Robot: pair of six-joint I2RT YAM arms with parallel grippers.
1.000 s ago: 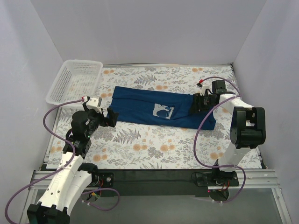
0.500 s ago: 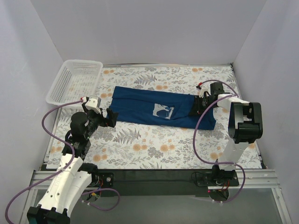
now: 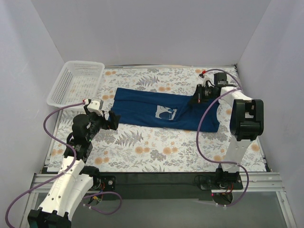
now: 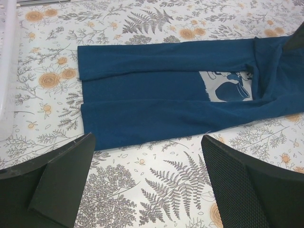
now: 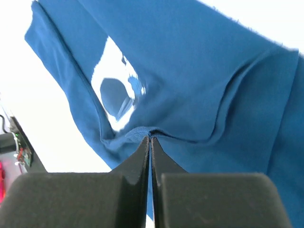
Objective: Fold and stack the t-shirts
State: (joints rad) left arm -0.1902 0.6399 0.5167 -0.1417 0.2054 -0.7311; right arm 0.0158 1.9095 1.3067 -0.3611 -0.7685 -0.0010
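Observation:
A dark navy t-shirt (image 3: 142,110) lies folded lengthwise into a long strip across the flowered table, its pale chest graphic (image 3: 166,113) facing up. My right gripper (image 3: 197,98) is at the strip's right end, shut on a pinch of fabric; in the right wrist view the gripper (image 5: 150,138) has both fingers pressed together on a fold of the t-shirt (image 5: 199,71), which puckers toward the tips. My left gripper (image 3: 113,119) hovers open just in front of the strip's left near corner. In the left wrist view the gripper (image 4: 148,142) holds nothing, and the t-shirt (image 4: 156,85) lies just beyond it.
A white lattice basket (image 3: 76,83) stands at the back left corner, and its rim (image 4: 4,71) shows at the left edge of the left wrist view. Grey walls enclose the table on three sides. The right arm's purple cable (image 3: 204,123) loops over the shirt's right end.
My right gripper has closed on the shirt's right end and shifted toward the far side, drawing the fabric up with it. The left arm has stayed put.

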